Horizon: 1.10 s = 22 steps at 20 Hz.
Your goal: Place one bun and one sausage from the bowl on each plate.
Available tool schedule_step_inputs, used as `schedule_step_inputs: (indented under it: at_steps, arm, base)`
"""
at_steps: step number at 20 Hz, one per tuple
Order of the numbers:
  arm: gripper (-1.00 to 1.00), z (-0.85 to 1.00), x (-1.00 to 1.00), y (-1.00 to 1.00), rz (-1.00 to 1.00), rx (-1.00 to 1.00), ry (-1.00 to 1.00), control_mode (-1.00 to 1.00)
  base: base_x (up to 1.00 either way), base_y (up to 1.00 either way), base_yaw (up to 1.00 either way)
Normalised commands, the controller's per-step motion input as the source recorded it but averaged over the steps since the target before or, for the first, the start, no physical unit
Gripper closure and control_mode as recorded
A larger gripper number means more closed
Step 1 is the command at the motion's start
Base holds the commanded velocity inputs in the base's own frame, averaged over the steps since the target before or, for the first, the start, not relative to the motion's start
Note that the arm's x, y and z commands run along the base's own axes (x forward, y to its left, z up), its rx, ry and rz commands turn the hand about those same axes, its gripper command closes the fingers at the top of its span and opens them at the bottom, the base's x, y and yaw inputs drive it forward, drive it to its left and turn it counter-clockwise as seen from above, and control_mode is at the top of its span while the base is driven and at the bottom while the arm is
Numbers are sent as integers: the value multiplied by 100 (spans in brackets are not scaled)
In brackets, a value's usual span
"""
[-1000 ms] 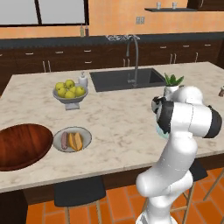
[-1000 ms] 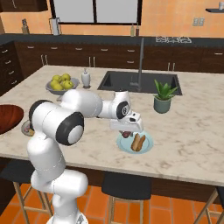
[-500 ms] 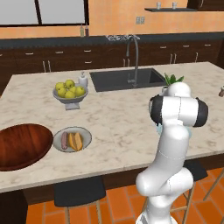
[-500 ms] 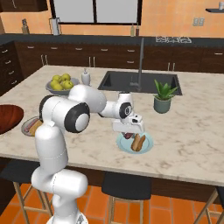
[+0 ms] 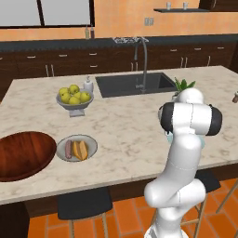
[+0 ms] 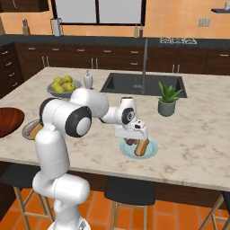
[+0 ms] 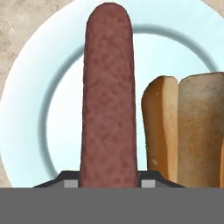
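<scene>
While my hand (image 6: 133,140) hangs over the blue plate (image 7: 30,87), its fingers are clamped on a sausage (image 7: 108,96), which reaches out ahead across the plate, just beside the tan bun (image 7: 186,131).

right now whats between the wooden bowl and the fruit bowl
In the left base view, only bare marble counter lies between the wooden bowl and the fruit bowl. The grey plate sits beside that stretch.

glossy white arm (image 5: 181,153), dark joints
</scene>
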Motion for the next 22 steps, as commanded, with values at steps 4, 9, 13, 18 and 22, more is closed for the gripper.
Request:
schedule_step_inputs:
  at_steps: [4, 9, 13, 18, 22]
  arm:
    - [-100, 0, 0, 0, 0, 0, 0, -100]
    - [-100, 0, 0, 0, 0, 0, 0, -100]
    - [-100, 13, 0, 1, 0, -1, 0, -100]
    - [-100, 63, -5, 15, 0, -10, 0, -100]
    - [-100, 74, -49, 65, 4, 0, -14, -100]
  base:
    - [0, 0, 0]
    - [0, 0, 0]
    - [0, 0, 0]
    - [0, 0, 0]
    - [0, 0, 0]
